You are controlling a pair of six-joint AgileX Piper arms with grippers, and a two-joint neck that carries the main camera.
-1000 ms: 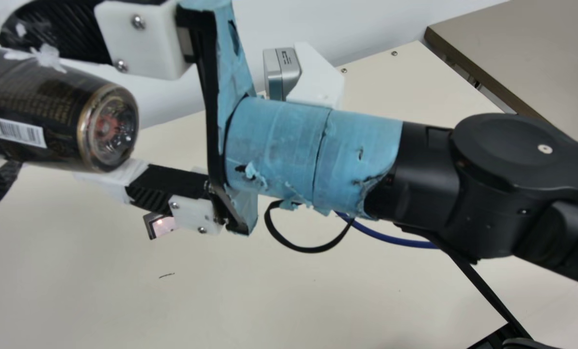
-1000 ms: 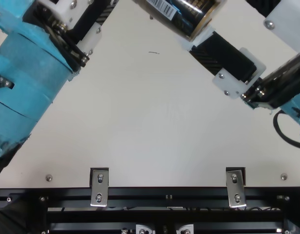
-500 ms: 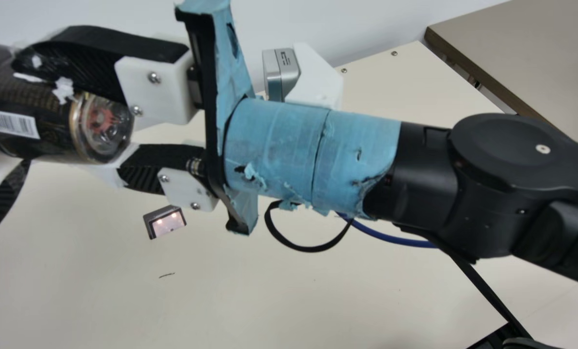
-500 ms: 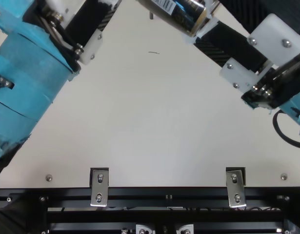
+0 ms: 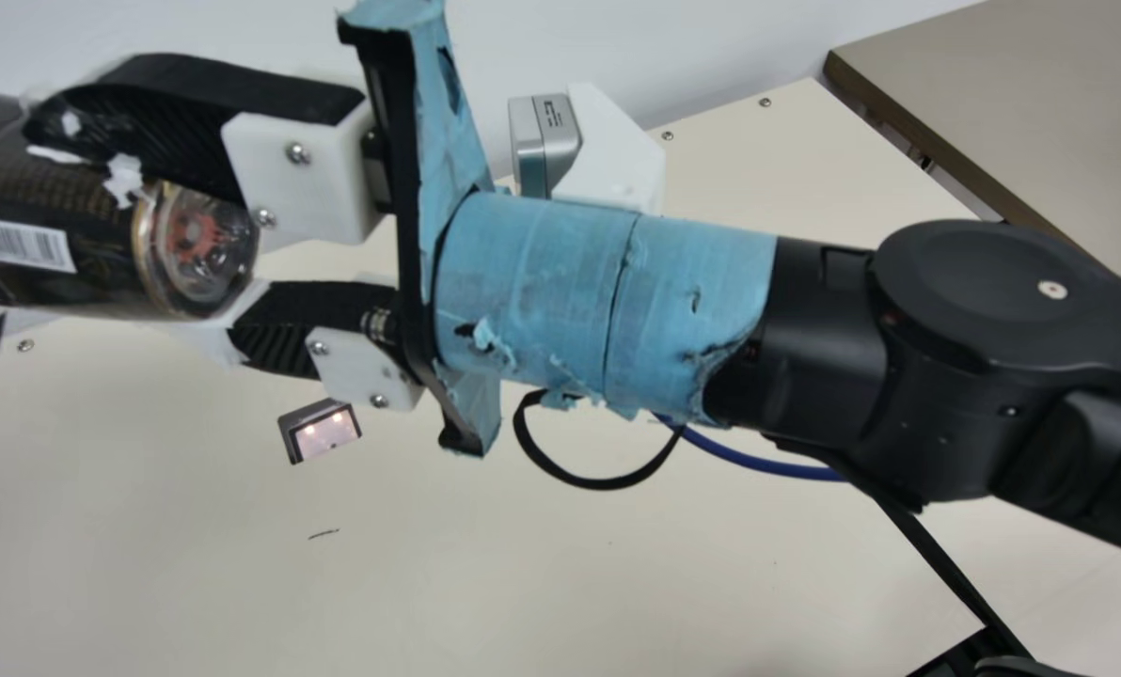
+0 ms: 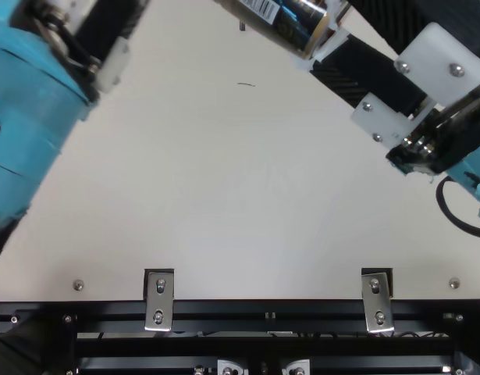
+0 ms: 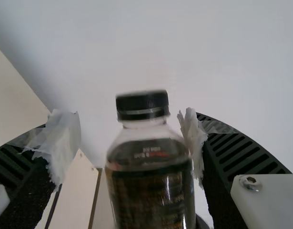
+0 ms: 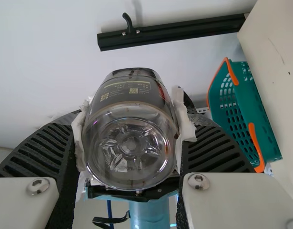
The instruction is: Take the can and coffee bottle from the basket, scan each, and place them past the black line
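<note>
Right wrist view: right gripper (image 8: 132, 112) clamped on coffee bottle (image 8: 129, 148) at base end, up over table (image 6: 224, 195). Left gripper (image 7: 129, 119) apart, cap end. Smooth base, short grip: might slip or twist.

Table (image 6: 247, 203): cream top, black frame along the near edge
Brackets (image 6: 158, 301): two, metal, over the near edge, well apart
Screws (image 6: 78, 285): one toward each end of the near edge
Scanner (image 5: 321, 431): dark box, window lit
Dash (image 5: 323, 534): short, black, near the scanner
Basket (image 8: 246, 105): green, orange handles, upright
</note>
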